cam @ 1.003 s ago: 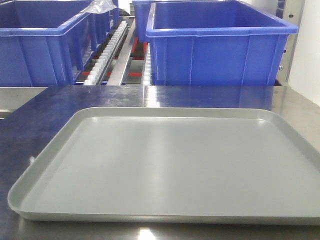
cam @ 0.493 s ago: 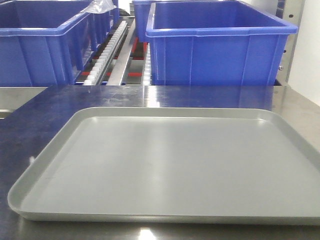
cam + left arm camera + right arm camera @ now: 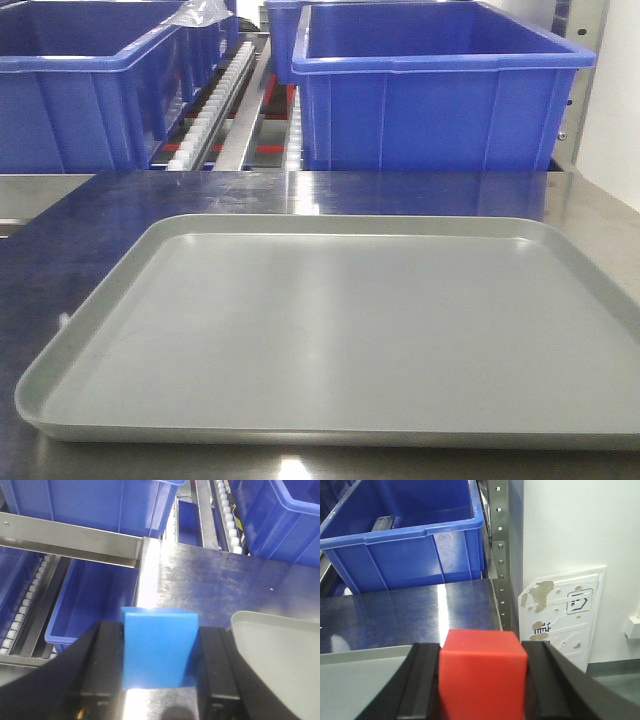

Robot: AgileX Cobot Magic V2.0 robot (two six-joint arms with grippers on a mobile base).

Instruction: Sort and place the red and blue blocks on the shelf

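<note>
Over steel tabletop's left edge: pinching blue block in left gripper jaws. At right edge, clamping red block in right gripper jaws.

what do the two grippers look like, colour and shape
The left gripper and right gripper look alike: each has two matte black fingers with flat, straight inner faces, broadening toward the base. No cables or markings show.

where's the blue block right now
Left wrist view: the blue block is clamped in the left gripper, over the steel tabletop, left of the grey tray.
</note>
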